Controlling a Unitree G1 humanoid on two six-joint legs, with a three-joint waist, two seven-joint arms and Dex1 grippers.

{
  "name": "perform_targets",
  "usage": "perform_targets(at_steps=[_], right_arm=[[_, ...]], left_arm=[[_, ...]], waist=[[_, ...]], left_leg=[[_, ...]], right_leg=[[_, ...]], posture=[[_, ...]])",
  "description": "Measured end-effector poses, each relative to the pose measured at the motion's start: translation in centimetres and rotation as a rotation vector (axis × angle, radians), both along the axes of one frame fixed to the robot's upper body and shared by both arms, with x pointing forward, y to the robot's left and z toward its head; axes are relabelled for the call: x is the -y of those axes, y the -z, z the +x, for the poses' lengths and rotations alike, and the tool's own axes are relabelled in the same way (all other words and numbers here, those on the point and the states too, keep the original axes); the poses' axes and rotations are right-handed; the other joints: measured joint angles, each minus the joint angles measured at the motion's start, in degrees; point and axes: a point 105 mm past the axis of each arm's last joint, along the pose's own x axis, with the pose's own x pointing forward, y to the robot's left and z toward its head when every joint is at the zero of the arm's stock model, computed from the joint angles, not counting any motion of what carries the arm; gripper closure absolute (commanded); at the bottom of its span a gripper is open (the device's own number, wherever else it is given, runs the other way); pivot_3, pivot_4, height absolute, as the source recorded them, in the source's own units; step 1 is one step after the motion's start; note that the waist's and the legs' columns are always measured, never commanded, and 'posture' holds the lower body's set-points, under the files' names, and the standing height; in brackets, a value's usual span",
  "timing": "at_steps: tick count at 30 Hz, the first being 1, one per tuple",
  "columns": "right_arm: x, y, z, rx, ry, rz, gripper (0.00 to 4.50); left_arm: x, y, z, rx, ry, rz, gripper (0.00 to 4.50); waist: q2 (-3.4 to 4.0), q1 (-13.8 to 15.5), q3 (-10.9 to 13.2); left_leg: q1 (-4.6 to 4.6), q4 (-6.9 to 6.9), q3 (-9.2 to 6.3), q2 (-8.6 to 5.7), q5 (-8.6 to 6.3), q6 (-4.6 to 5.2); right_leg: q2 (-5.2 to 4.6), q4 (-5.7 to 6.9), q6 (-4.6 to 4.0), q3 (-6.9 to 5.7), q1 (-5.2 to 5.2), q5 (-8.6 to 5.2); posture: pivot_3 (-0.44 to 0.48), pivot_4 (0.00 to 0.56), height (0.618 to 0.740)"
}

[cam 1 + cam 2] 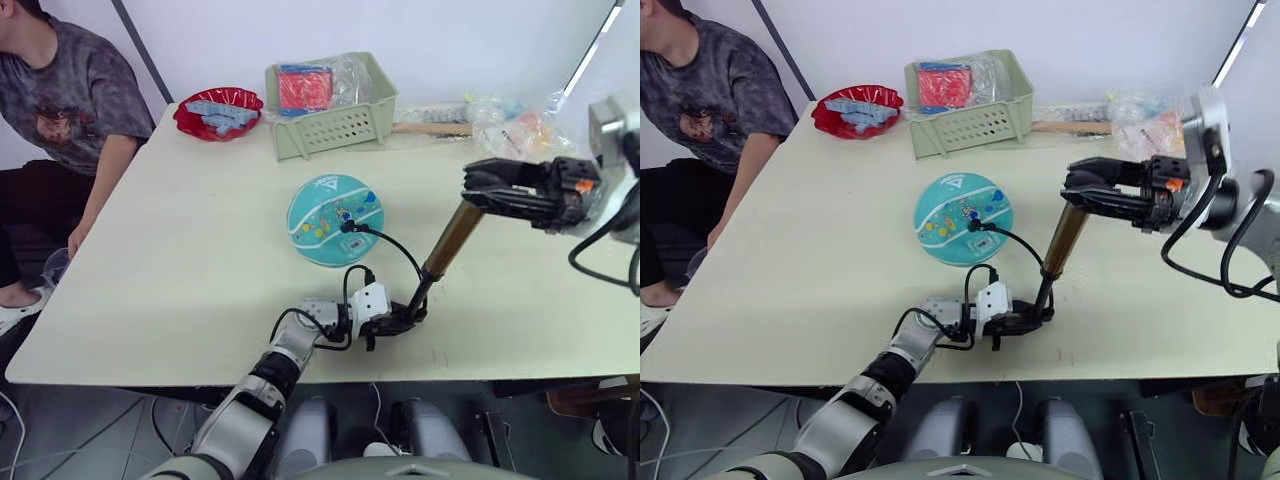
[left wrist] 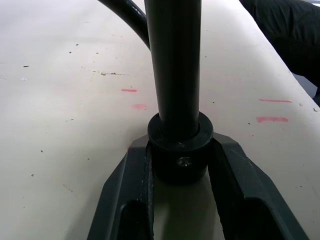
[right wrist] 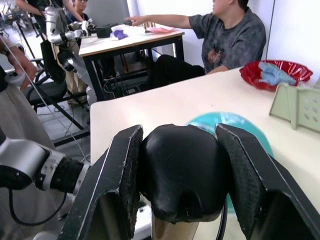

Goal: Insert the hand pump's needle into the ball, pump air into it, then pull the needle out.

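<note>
Step in hand: the pumping stage, as judged from the hose already running to the ball and both grippers on the pump.
Ball: teal, resting mid-tabletop, a little toward the far edge, in front of the green basket.
Needle: its black fitting sits on top of the ball; the pin itself is too small to see, so insertion is presumed.
Hand pump: tilted, its bronze barrel rising from near the front edge up toward the robot's right.
Left gripper: fingers closed around the pump's black base cap, pinning it to the tabletop.
Right gripper: fingers clamped on the black handle at the pump's top.
Next move calls for: a push straight along the barrel's axis while the left gripper keeps the base from sliding.
Risk: a sideways pull could tug the hose and roll the ball.
</note>
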Motion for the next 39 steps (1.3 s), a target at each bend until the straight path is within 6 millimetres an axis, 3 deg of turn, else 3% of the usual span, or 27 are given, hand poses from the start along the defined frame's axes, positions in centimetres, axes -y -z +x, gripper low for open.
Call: perform_targets(at_steps=[15, 20, 31, 39], right_arm=[[-1.9, 8.8, 0.2, -0.023, 0.009, -0.097, 2.69], [-2.2, 10.7, 0.1, -0.018, 0.021, -0.131, 2.69], [-2.0, 9.4, 0.4, -0.074, 0.006, -0.126, 2.69], [-1.2, 4.1, 0.6, -0.041, -0.016, -0.08, 2.69]], left_arm=[[-0.1, 0.3, 0.3, -0.019, -0.006, 0.016, 3.43], [-0.1, 0.4, 0.2, -0.016, -0.009, 0.014, 3.43], [0.1, 0.1, 0.0, -0.021, -0.013, 0.009, 3.43], [0.2, -0.3, 0.2, -0.012, -0.004, 0.007, 3.43]], waist=[[-0.32, 0.0, -0.3], [-0.25, 0.0, -0.4], [-0.2, 0.0, -0.3], [-0.03, 0.0, 0.2]], left_leg=[[0.27, 0.05, 0.04, 0.02, 0.0, 0.0], [0.34, 0.04, 0.04, 0.02, 0.0, 0.0], [0.11, 0.04, 0.03, 0.01, 0.0, 0.0], [0.02, 0.05, 0.04, -0.02, 0.0, 0.0]], right_leg=[[0.04, 0.01, 0.06, -0.05, 0.23, -0.17], [0.03, 0.01, 0.02, -0.02, 0.28, -0.19], [0.03, 0.01, -0.06, -0.05, 0.12, -0.03], [0.01, 0.0, -0.03, -0.06, 0.07, -0.01]], posture=[[0.0, 0.15, 0.738], [0.0, 0.15, 0.738], [0.0, 0.15, 0.738], [0.0, 0.15, 0.738]])
